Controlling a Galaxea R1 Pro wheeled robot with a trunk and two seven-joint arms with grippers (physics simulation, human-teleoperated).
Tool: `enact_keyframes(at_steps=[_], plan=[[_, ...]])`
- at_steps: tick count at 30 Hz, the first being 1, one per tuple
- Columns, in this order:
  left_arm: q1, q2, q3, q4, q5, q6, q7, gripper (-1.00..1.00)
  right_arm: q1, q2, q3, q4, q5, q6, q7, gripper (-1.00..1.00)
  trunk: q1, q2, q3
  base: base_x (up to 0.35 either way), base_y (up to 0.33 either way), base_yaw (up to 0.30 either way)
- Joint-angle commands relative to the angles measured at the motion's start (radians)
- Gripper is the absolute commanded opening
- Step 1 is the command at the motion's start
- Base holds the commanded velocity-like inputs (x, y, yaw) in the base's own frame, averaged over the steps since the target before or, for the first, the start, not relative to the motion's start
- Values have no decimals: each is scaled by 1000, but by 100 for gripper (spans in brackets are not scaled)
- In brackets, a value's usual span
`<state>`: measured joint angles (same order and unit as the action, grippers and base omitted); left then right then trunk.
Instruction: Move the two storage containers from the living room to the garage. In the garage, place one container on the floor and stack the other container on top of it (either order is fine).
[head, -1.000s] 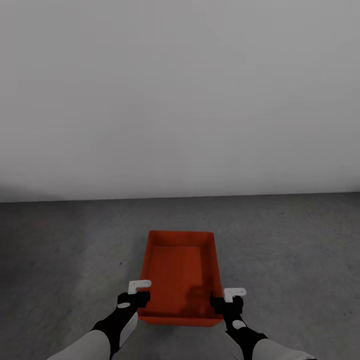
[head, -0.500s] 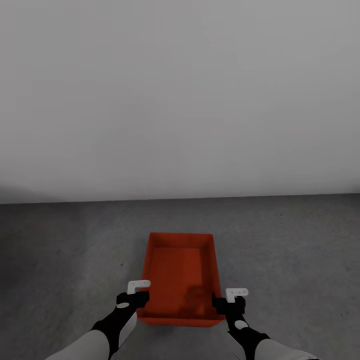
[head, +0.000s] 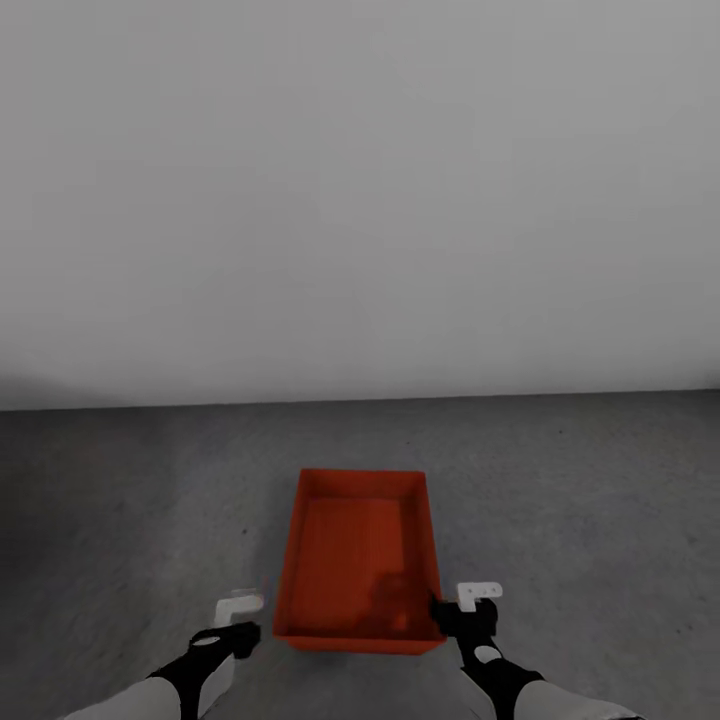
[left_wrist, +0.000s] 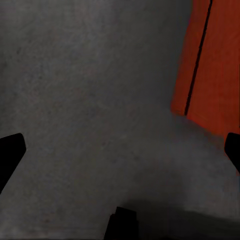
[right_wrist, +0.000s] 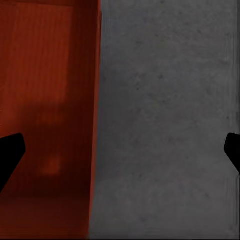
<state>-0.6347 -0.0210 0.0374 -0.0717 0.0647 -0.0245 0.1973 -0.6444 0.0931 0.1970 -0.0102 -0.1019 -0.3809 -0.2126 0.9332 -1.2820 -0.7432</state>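
One orange-red storage container rests on the dark grey floor of the garage, its long side running away from me. My left gripper is open over bare floor, a short way off the container's near left corner. In the left wrist view the gripper has only floor between its fingers. My right gripper is open at the near right corner. In the right wrist view this gripper straddles the container's right wall.
A plain white-grey wall stands behind the container, meeting the floor a little beyond it. Rough grey floor stretches to both sides of the container.
My left gripper has come off the container's left wall and moved left and back toward me. The right gripper and the container have hardly moved.
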Motion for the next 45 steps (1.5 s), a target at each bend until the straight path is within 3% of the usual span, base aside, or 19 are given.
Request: enact_keyframes(at_steps=[1, 5, 8, 37, 39, 42, 45], plan=[[0, 21, 1, 33, 40, -3, 0, 100, 0, -1, 9, 6, -10, -2, -1, 100, -4, 7, 3, 0, 0, 0], [1, 58, 0, 63, 73, -2, -1, 100, 0, -2, 10, 11, -10, -1, 0, 100, -19, 35, 15, 0, 0, 0], [5, 68, 0, 69, 80, -2, 0, 100, 0, -2, 10, 11, -10, -1, 1, 100, -31, 56, 25, 0, 0, 0], [7, 75, 0, 72, 83, -1, 2, 100, 2, 0, 13, 34, -7, 2, 1, 100, -142, 259, 115, 0, 0, 0], [7, 75, 0, 72, 83, -1, 2, 100, 4, -19, 14, 39, -5, 19, -1, 100, -150, 273, 122, 0, 0, 0], [7, 75, 0, 72, 84, -1, 2, 100, 10, -91, 14, 42, -3, 65, 1, 100, -161, 294, 131, 0, 0, 0], [7, 75, 1, 72, 84, -1, 3, 100, 12, -122, 13, 42, -4, 85, 3, 100, -173, 315, 140, 0, 0, 0]])
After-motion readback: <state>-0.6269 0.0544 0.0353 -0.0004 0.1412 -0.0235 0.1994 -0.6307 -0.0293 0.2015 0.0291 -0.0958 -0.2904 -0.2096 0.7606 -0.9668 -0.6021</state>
